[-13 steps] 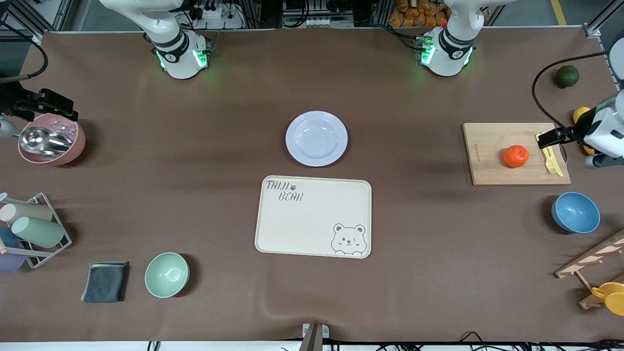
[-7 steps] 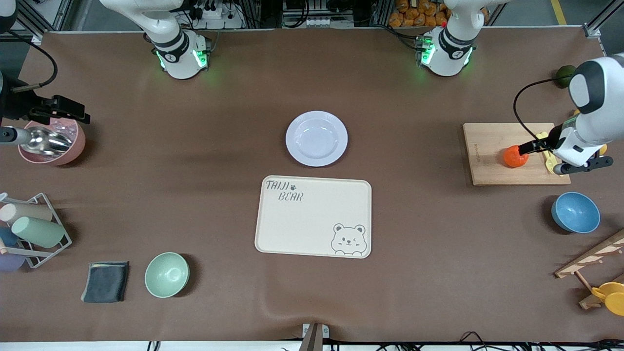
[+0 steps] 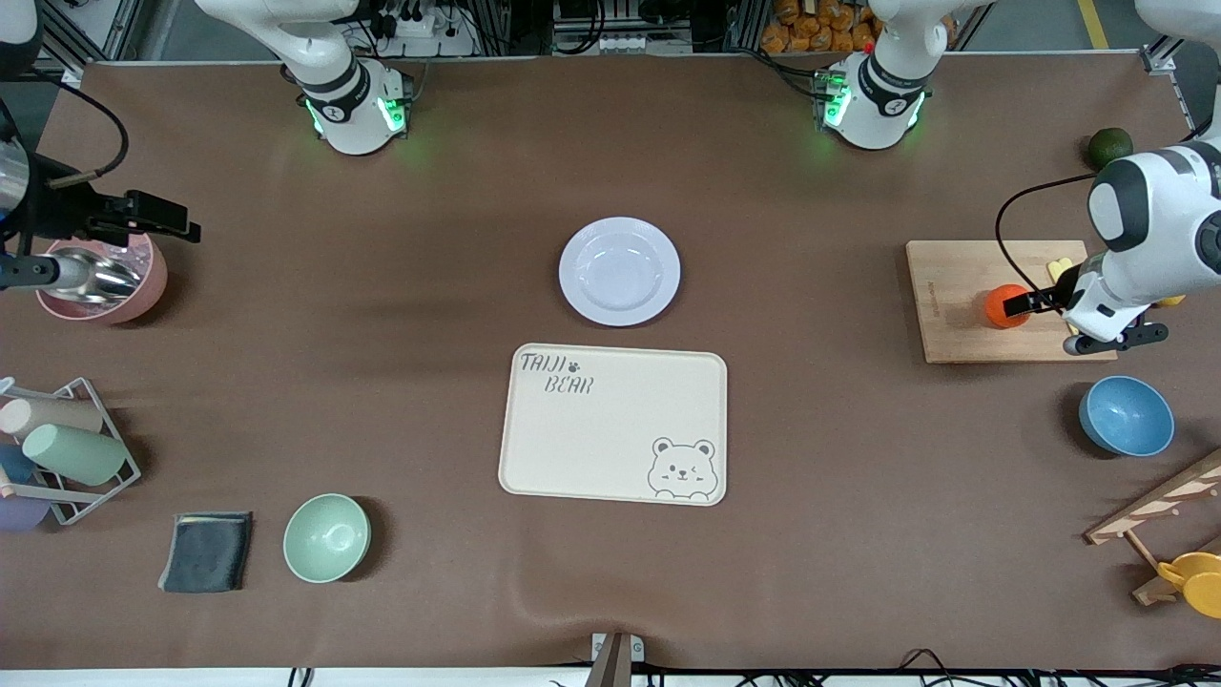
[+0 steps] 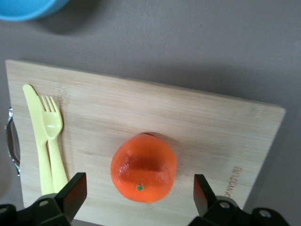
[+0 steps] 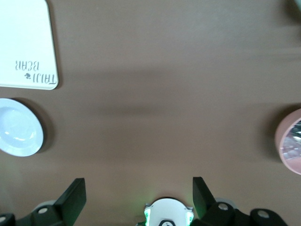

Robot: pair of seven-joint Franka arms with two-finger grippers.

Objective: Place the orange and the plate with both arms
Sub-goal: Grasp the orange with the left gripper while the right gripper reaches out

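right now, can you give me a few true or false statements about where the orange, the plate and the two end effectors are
1. The orange lies on the wooden cutting board. True.
2. The left end effector is shut on the orange. False: its fingers stand open on either side of the orange, not touching it.
3. The plate sits on the cream bear tray. False: it lies on the bare table, farther from the front camera than the tray.
4. A yellow knife and fork lie on the board beside the orange. True.
5. The right end effector is over the plate. False: it is open near the pink bowl, at the right arm's end of the table.
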